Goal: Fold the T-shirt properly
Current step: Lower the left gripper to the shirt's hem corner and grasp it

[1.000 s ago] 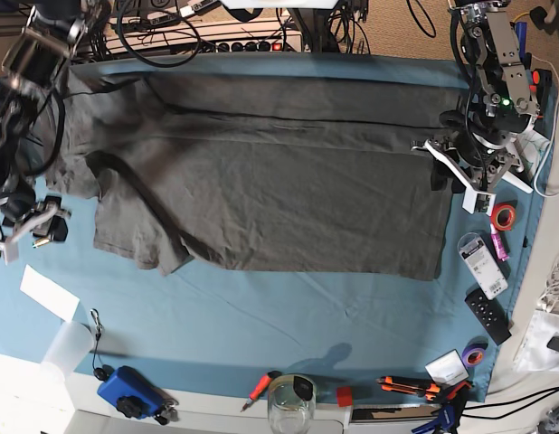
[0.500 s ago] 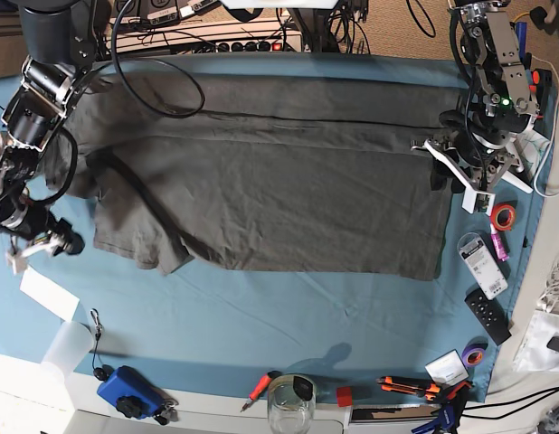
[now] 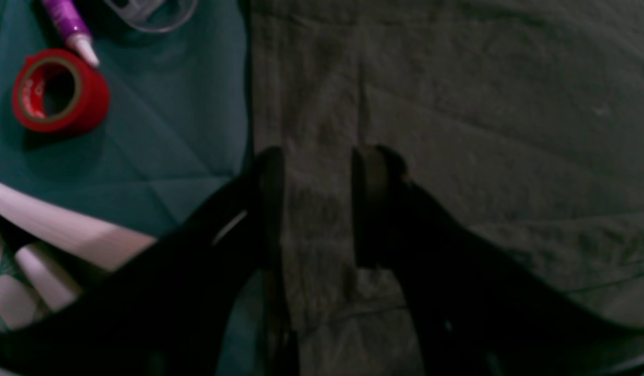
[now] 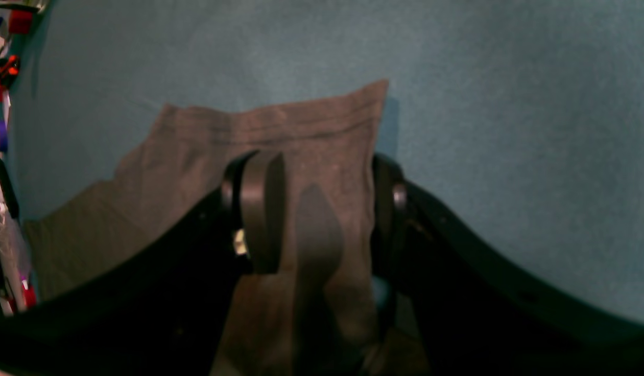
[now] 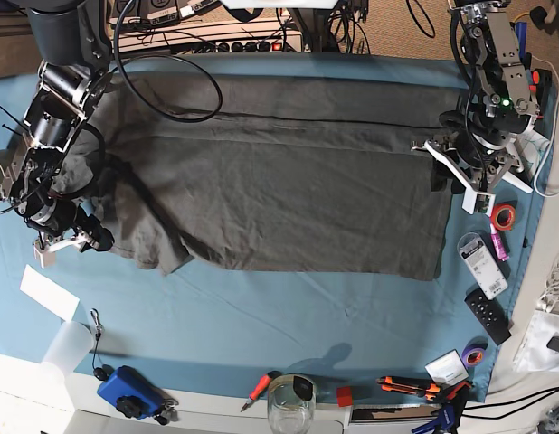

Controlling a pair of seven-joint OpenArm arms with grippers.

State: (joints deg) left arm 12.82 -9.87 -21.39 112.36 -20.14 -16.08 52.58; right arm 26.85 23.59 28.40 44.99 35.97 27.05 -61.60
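The dark grey T-shirt (image 5: 288, 190) lies spread wide over the teal table cloth (image 5: 261, 316), its left end bunched. On the base view's left, my right gripper (image 5: 76, 240) sits at the shirt's left edge. The right wrist view shows the right gripper (image 4: 322, 159) open, its fingers either side of a sleeve (image 4: 301, 125) with a stitched hem. My left gripper (image 5: 450, 170) is at the shirt's right edge. In the left wrist view the left gripper (image 3: 317, 154) stands open over flat fabric (image 3: 484, 104), just inside the shirt's side edge.
A red tape roll (image 5: 504, 215) and a purple marker (image 3: 71, 26) lie right of the shirt, with a black remote (image 5: 487, 314) below them. Along the front edge are a glass jar (image 5: 290, 402), a blue device (image 5: 127, 391), hand tools (image 5: 415, 387) and white paper (image 5: 49, 292).
My right arm came down to the shirt's left sleeve, and the fabric there bunched up. The left arm has not moved.
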